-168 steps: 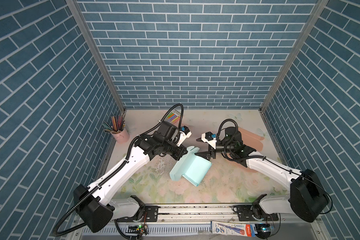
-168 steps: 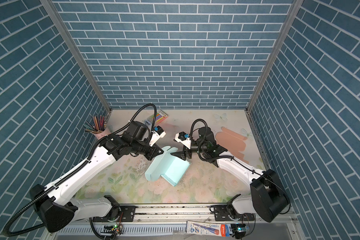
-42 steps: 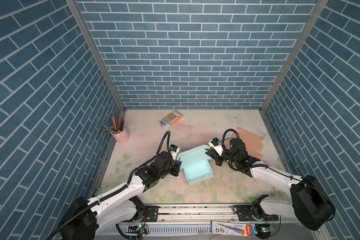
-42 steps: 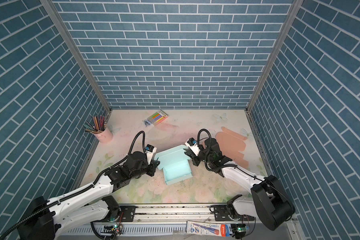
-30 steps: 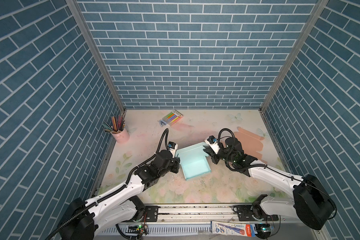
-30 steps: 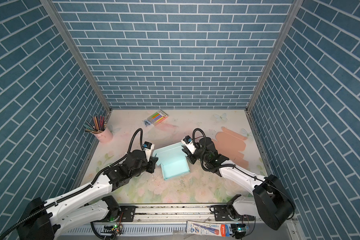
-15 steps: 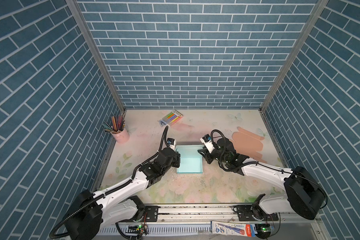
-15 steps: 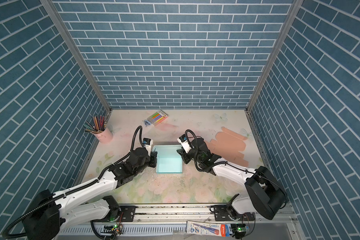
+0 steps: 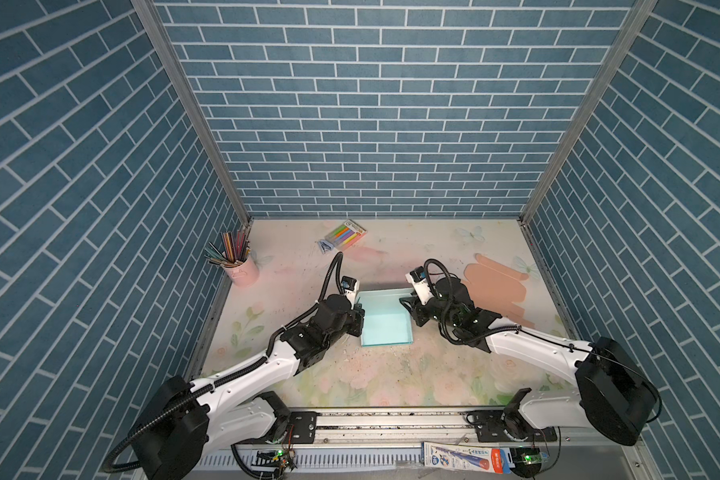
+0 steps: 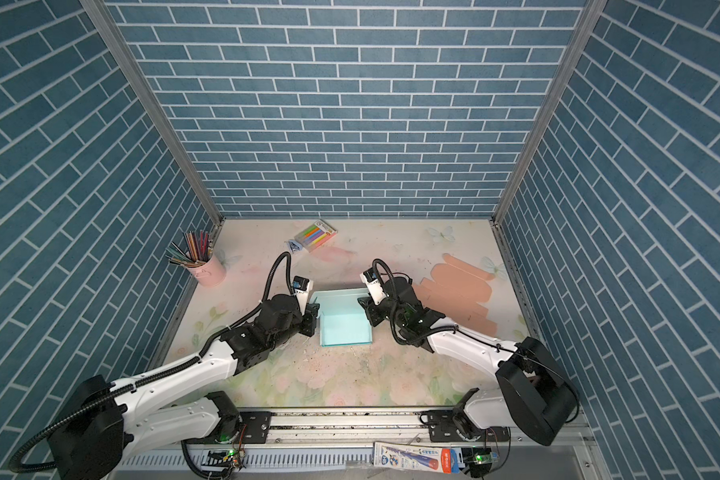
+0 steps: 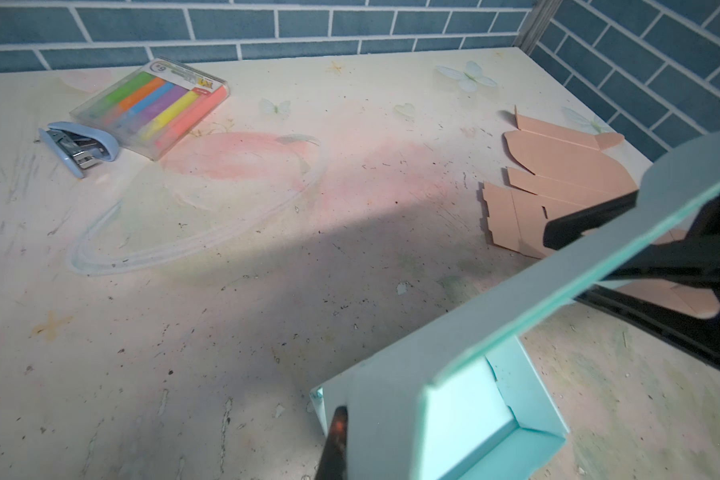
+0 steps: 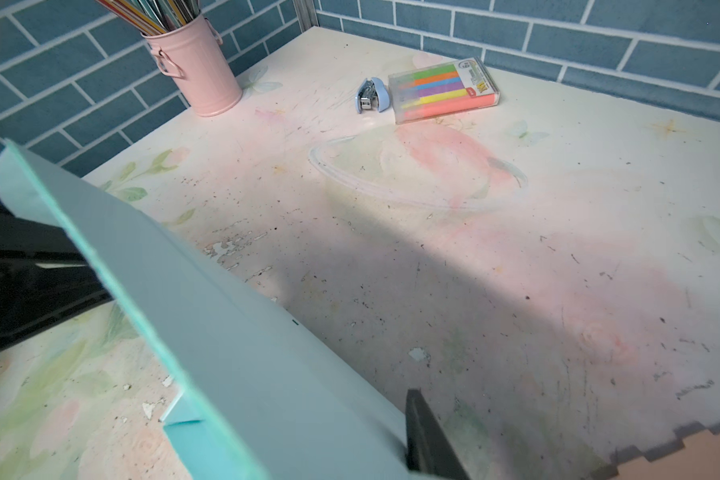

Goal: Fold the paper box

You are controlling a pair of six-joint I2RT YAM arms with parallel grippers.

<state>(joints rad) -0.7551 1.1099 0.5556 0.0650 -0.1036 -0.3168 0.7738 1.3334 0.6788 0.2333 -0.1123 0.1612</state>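
Observation:
The light blue paper box sits open-topped mid-table, its back flap standing up. My left gripper is shut on the box's left wall. In the left wrist view one dark finger shows outside that wall; the other is hidden. My right gripper is at the back right corner, jaws parted on either side of the flap. One finger shows in the right wrist view. The left wrist view shows the right gripper straddling the flap's edge.
A flat peach cardboard blank lies just behind my right arm. A pink cup of pencils stands at the far left. A highlighter pack and a small blue stapler lie near the back wall. Brick walls enclose three sides.
Both arms have lowered the box and turned it square. The right gripper's jaws have closed partway around the flap; the left has stayed shut.

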